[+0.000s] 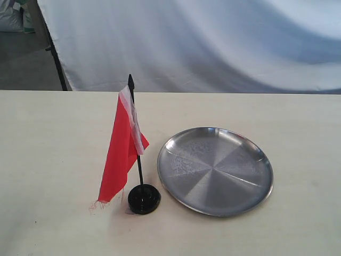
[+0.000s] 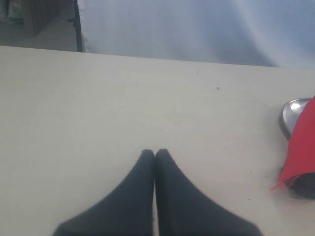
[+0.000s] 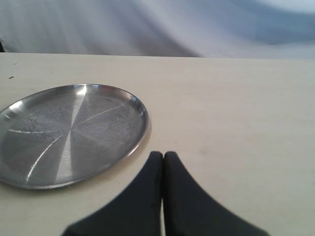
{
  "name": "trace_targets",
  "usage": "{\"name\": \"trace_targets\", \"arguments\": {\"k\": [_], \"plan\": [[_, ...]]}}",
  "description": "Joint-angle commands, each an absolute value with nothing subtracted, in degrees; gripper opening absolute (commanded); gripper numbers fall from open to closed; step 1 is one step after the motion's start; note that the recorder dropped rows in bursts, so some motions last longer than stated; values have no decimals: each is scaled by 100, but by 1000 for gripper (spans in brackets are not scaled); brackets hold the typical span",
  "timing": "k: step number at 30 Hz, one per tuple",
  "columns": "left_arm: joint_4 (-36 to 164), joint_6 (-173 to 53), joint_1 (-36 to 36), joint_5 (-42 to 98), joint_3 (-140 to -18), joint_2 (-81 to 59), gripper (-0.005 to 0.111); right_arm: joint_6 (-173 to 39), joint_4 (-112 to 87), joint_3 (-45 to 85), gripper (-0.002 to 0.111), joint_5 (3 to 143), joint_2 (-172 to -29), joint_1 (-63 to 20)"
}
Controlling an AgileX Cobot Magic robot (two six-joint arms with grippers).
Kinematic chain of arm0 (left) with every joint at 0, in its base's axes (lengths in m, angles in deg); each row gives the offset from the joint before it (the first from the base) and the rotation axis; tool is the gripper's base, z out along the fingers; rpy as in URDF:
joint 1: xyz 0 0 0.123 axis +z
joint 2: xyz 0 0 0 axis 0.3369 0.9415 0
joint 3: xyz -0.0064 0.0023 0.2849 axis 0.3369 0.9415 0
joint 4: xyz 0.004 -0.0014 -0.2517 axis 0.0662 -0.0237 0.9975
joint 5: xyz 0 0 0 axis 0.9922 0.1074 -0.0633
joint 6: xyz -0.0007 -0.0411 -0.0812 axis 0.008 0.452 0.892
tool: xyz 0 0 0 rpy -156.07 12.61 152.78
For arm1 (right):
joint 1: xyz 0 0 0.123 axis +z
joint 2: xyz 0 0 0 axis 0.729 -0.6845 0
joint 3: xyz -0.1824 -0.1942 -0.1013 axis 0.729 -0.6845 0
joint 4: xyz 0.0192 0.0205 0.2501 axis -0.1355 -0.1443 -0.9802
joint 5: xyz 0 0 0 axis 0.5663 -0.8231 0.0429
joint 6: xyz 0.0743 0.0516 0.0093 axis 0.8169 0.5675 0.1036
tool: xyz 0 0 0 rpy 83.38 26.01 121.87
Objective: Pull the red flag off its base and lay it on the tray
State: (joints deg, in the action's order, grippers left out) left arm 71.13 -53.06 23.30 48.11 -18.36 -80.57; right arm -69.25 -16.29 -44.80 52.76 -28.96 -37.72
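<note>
The left gripper [image 2: 155,153] and right gripper [image 3: 163,155] sit pinched together, empty. One should widen, clasp the red flag [image 1: 121,152] above the base [image 1: 144,199], and pull straight up.

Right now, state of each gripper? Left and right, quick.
Left gripper: closed, holding nothing.
Right gripper: closed, holding nothing, just off the tray.
</note>
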Motion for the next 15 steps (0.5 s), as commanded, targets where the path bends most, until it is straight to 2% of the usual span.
{"name": "trace_targets", "arguments": {"k": [1,7,11,15], "plan": [[7123,-5306,2299,4807,-1818,-8085,0,-6950,-1607,-4498,0,5289,-2861,-3806],[7123,-5306,2299,4807,-1818,-8085,0,-6950,-1557,-4498,0,5484,-2861,-3806],[7123,-5306,2299,4807,-1818,-8085,0,-6597,-1569,-4498,0,6604,-2861,-3806],[7123,-5306,2299,4807,-1818,-8085,0,-5486,-2455,-4498,0,7880,-2861,-3806]]}}
